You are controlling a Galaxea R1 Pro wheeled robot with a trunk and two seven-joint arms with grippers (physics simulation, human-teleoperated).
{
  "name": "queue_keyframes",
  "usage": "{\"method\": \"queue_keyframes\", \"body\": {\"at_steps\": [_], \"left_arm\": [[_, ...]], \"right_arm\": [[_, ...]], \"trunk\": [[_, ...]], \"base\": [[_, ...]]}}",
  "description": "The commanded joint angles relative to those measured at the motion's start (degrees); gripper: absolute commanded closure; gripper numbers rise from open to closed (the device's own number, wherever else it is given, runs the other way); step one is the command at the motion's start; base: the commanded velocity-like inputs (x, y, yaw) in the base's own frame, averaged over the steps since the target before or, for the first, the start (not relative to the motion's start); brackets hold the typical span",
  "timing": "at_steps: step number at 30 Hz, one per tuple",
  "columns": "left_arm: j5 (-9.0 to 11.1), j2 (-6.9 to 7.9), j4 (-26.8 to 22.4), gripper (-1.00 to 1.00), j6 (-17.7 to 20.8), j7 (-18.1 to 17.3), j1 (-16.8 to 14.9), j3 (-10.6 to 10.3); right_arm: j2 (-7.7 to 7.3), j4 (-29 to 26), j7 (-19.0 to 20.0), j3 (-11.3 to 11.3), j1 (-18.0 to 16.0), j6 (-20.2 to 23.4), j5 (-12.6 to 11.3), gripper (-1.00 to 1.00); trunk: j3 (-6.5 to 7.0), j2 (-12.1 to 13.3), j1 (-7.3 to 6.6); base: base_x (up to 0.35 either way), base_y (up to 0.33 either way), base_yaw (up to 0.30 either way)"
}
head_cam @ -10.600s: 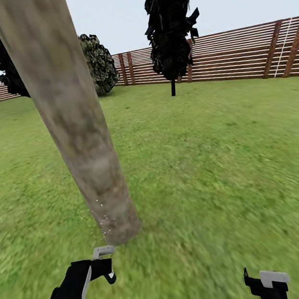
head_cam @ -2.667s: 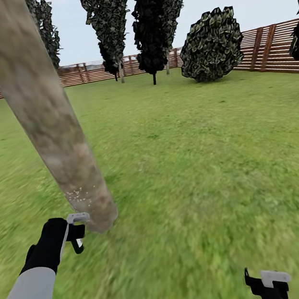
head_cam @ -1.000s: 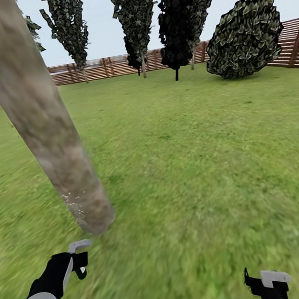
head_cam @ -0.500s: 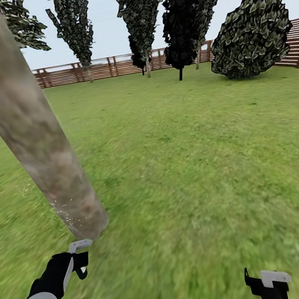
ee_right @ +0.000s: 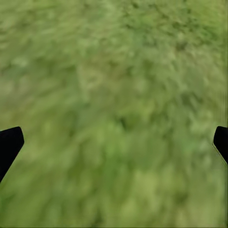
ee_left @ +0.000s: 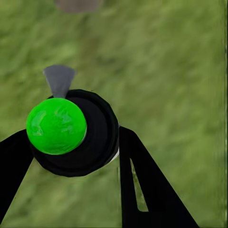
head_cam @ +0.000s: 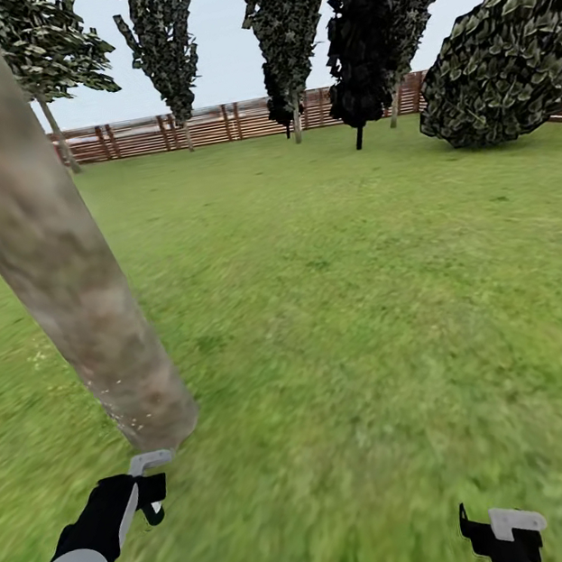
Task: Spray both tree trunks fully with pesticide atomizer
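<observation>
A thick mottled grey-brown tree trunk [head_cam: 59,263] leans across the left of the head view, its base meeting the lawn [head_cam: 352,324]. Tiny white specks of pesticide [head_cam: 127,411] dot the trunk just above the base. My left gripper [head_cam: 150,491] sits just below that base, shut on the pesticide atomizer [ee_left: 71,135]. The atomizer has a black round body, a bright green cap and a grey nozzle [ee_left: 59,79], which points toward the trunk. My right gripper [head_cam: 506,534] hangs low at the right, open, with bare grass between its fingertips [ee_right: 10,142].
A brown slat fence [head_cam: 218,123] closes the far side of the lawn. Several thin-trunked dark trees [head_cam: 285,6] stand before it, and a round leafy bush [head_cam: 501,66] sits at the far right. Open grass stretches ahead and to the right.
The camera has swung, so the far trees and bush slid right in the picture. My left gripper with the atomizer stays by the trunk's base, lower than 2.7 s ago. The right gripper has not moved.
</observation>
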Motion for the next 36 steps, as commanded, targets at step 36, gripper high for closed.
{"method": "queue_keyframes", "body": {"at_steps": [36], "left_arm": [[0.0, 0.00, 0.0, 1.00, 0.1, 0.0, 0.0, 0.0]], "right_arm": [[0.15, 0.1, 0.0, 0.0, 0.0, 0.0, 0.0, -1.00]], "trunk": [[0.00, 0.0, 0.00]], "base": [[0.130, -0.258, 0.254]]}}
